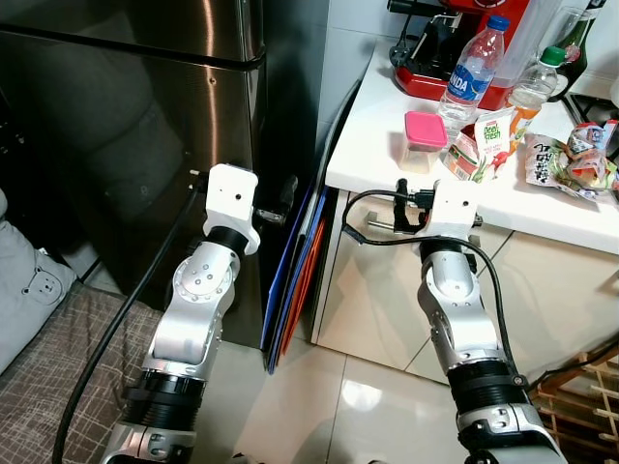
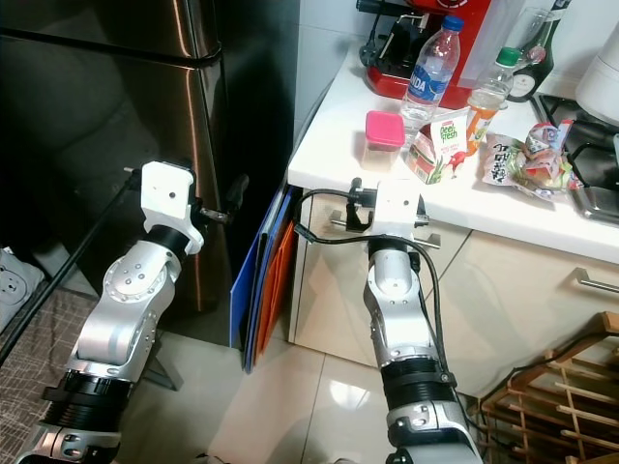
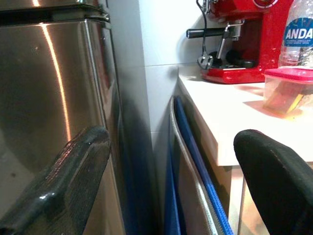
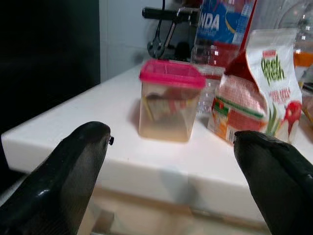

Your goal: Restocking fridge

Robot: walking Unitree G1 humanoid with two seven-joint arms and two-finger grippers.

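Right wrist view shows my right hand [image 4: 171, 161] wide open and holding nothing, low by the desk [image 1: 387, 145] edge. Nothing is put away yet, I think. The fridge [image 1: 126, 126] at upper left looks shut. The pink box [image 1: 425, 140], bottle [image 1: 471, 68] and juice [image 1: 493, 143] sit at upper right. My left hand [image 3: 166, 186] is wide open too, pointing into the tight gap between fridge and desk, where blue boards [image 1: 295, 280] stand.

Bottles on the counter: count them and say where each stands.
3. A blue-capped water bottle stands by the red coffee machine; a green-capped bottle of orange drink stands to its right; a dark glass bottle stands behind that. Others may be hidden.
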